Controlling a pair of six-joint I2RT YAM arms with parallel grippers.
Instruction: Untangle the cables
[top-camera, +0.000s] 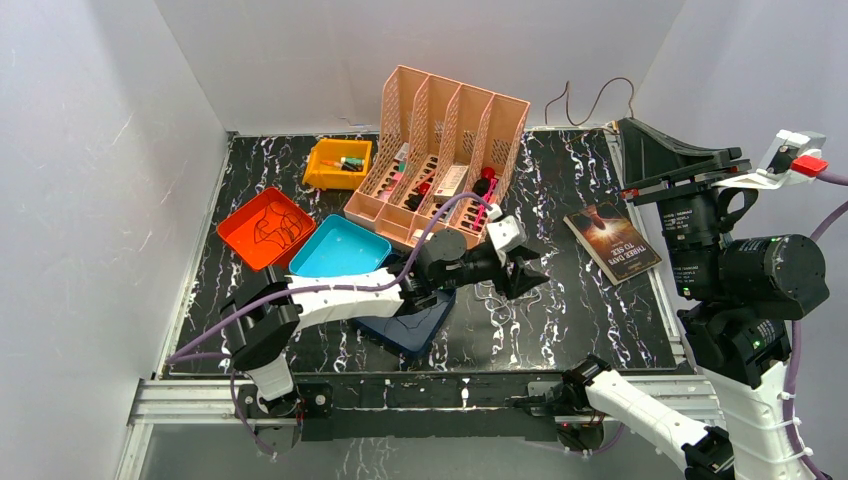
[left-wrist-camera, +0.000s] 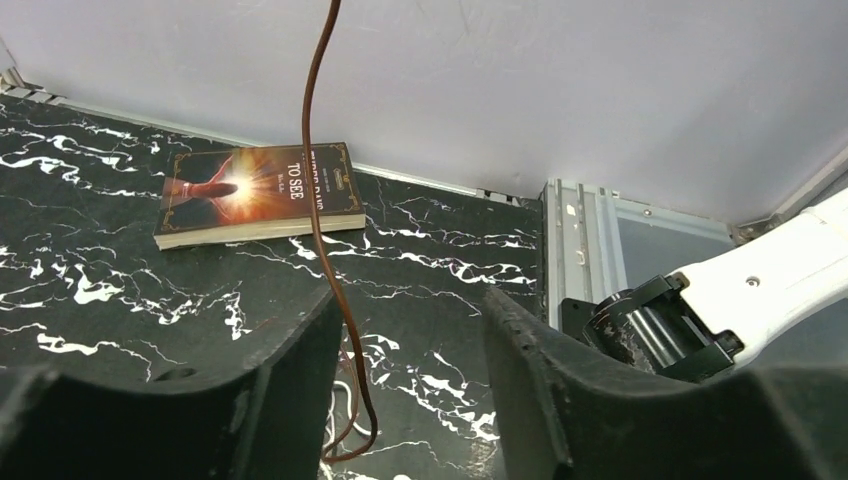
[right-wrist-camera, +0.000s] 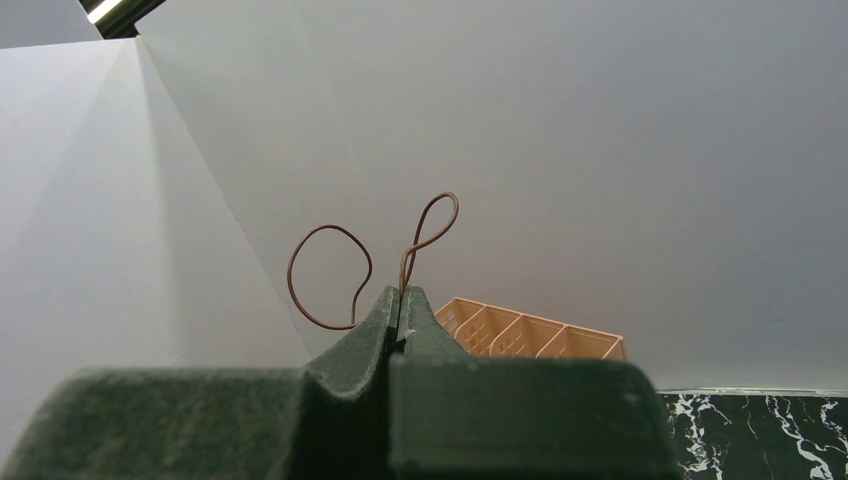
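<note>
My right gripper (right-wrist-camera: 400, 292) is shut on a thin brown cable (right-wrist-camera: 330, 275) and holds it high near the back wall. The cable curls in two loops above the jaws. In the top view this gripper (top-camera: 622, 125) sits at the back right, with the cable (top-camera: 590, 105) arching to its left. My left gripper (left-wrist-camera: 410, 300) is open, well above the table's middle (top-camera: 525, 268). The brown cable (left-wrist-camera: 325, 250) hangs between its fingers, close to the left one, and loops at the bottom. A pale cable (left-wrist-camera: 330, 400) lies faintly below it.
An orange tray (top-camera: 240, 225) holding thin dark wires, a light blue tray (top-camera: 340, 248) and a yellow bin (top-camera: 338, 163) stand at left. A peach organizer (top-camera: 440, 150) stands at the back. A dark blue tray (top-camera: 415, 325) lies under my left arm. A book (top-camera: 612, 243) lies at right.
</note>
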